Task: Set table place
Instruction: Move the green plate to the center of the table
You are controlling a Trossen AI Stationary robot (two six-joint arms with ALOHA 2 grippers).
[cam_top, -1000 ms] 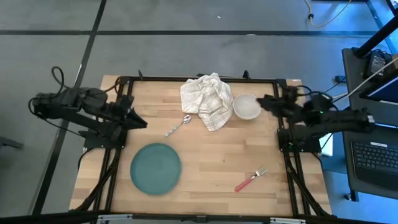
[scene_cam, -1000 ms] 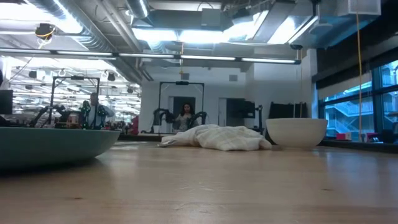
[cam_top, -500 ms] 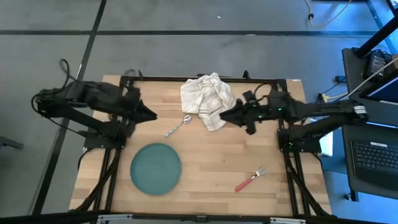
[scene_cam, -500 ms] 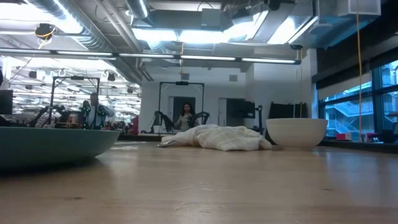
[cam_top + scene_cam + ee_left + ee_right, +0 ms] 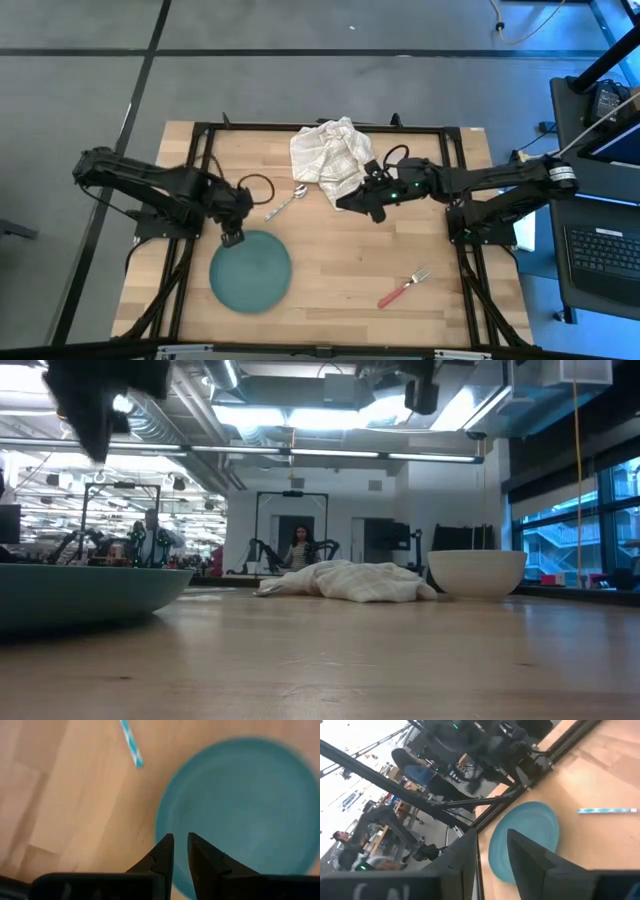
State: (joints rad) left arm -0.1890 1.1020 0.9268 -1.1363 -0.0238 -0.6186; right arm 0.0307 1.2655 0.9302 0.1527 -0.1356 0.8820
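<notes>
A round teal plate (image 5: pixel 250 270) lies flat at the near left of the table (image 5: pixel 350 250). My left gripper (image 5: pixel 232 238) hangs fingers-down well above the plate's far-left rim (image 5: pixel 165 815), fingers a little apart with nothing between them. My right gripper (image 5: pixel 343 205) reaches nearly level over the table's middle, beside the near corner of the crumpled white checked cloth (image 5: pixel 330 160). It is open and empty. The metal spoon (image 5: pixel 287 202) lies between the two grippers. The red-handled fork (image 5: pixel 403 288) lies at the near right. The white bowl (image 5: pixel 478 572) stands on its base; in the high view my right arm covers it.
Black frame rails (image 5: pixel 330 127) run along the table's edges. Bare wood lies between the plate and the fork. Beyond the far edge, a person (image 5: pixel 298 546) sits in the room behind. A desk with a keyboard (image 5: pixel 600 250) stands off the right side.
My left gripper has swung in from the left edge, tipped from nearly level to pointing down, and sunk toward the plate's far-left rim. My right gripper has travelled from the right edge toward the table's left, past the bowl, to beside the cloth. Nothing on the table has moved.
</notes>
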